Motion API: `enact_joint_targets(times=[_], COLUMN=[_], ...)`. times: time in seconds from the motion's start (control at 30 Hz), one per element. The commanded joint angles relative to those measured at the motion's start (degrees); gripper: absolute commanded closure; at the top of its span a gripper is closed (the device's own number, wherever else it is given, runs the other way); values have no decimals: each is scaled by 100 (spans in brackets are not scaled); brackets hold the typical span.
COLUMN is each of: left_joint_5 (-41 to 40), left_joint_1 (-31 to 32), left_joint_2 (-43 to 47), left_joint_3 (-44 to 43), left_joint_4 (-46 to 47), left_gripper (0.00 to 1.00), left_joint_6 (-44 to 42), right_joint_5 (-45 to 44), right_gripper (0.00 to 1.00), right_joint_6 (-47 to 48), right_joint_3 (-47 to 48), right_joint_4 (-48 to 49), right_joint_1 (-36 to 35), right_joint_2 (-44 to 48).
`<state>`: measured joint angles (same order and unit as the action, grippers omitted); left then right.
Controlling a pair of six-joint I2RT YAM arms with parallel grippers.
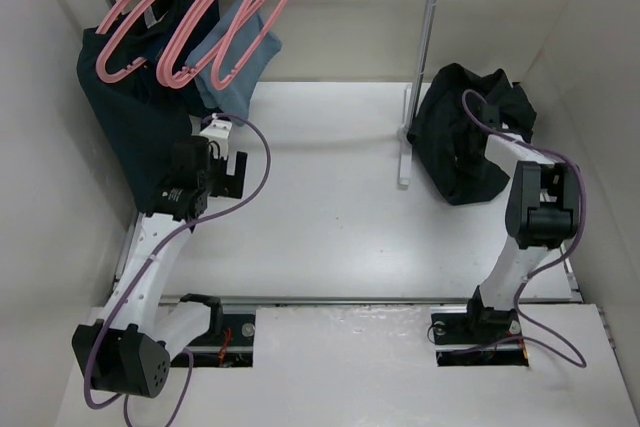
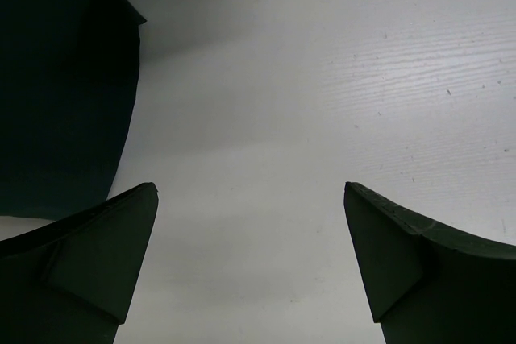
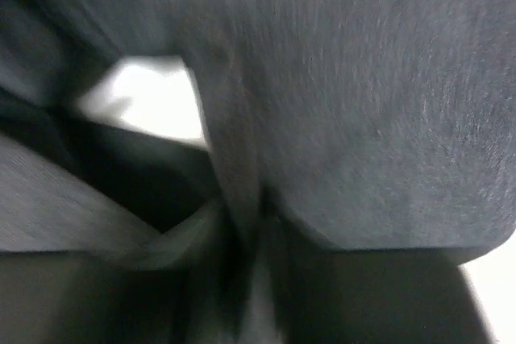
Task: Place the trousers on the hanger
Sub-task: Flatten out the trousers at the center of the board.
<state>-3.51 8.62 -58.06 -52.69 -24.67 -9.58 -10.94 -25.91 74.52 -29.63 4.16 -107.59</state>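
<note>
The trousers (image 1: 455, 152) lie in a dark crumpled heap at the back right of the table. My right gripper (image 1: 497, 137) is pushed into the heap, its fingers hidden by cloth in the top view. In the right wrist view charcoal denim (image 3: 363, 102) fills the frame, and my right gripper (image 3: 251, 235) is shut on a narrow fold of it. Several pink hangers (image 1: 135, 32) hang on a rail at the back left. My left gripper (image 1: 227, 172) hovers open below them. Its jaws (image 2: 250, 195) stand wide over bare table with nothing between them.
A dark navy garment (image 1: 125, 117) hangs at the left wall and shows at the left edge of the left wrist view (image 2: 56, 86). A light blue cloth (image 1: 245, 47) hangs beside it. A white upright pole (image 1: 428, 37) on a foot stands just left of the trousers.
</note>
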Motion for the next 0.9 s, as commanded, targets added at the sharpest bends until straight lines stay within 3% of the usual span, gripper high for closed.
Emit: enact_joint_targets(times=[0.0,0.03,0.17,0.23,0.27,0.33,0.37,0.4,0.5,0.57,0.63,0.7,0.73,0.77,0.87], left_joint_5=[218,219,483,562,562,641,719,790,852,852,852,800,799,799,895], left_joint_1=[25,25,25,25,25,25,25,25,25,25,25,25,25,25,25], left_joint_2=[225,225,173,173,112,111,50,-11,-82,-231,-284,-285,-285,-285,-285], left_joint_3=[-190,-189,-259,-321,-321,-374,-435,-505,-663,-760,-901,-971,-1033,-1033,-1033], left_joint_4=[-73,-73,-73,-126,-126,-178,-179,-179,-126,-126,-126,-126,-126,-126,-319], left_gripper=[0,0,0,0,0,0,0,0,0,0,0,0,0,0,0], left_joint_6=[-167,-167,-167,-167,-167,-219,-219,-219,-158,-158,-158,-158,-158,-227,-490], right_joint_5=[767,821,1137,1138,946,752,690,481,84,31,599,1571,1873,2076,1860], right_gripper=[93,100,100,100,100,100,100,100,100,100,100,60,26,0,0], right_joint_6=[-2,-63,-63,-63,137,497,708,989,1044,1044,1044,956,956,956,956], right_joint_3=[-271,-402,-771,-982,-1236,-1544,-1694,-1922,-1602,-1161,-522,-115,391,684,1030], right_joint_4=[352,352,466,641,1025,1650,1984,2596,2884,2647,2489,2173,1937,1282,687], right_joint_1=[85,85,85,-186,-814,-1791,-2893,-3443,-5094,-5556,-5865,-5866,-5866,-5918,-5989], right_joint_2=[642,756,1651,2827,3823,4813,5235,5822,5960,5304,4733,3775,3441,2837,2515])
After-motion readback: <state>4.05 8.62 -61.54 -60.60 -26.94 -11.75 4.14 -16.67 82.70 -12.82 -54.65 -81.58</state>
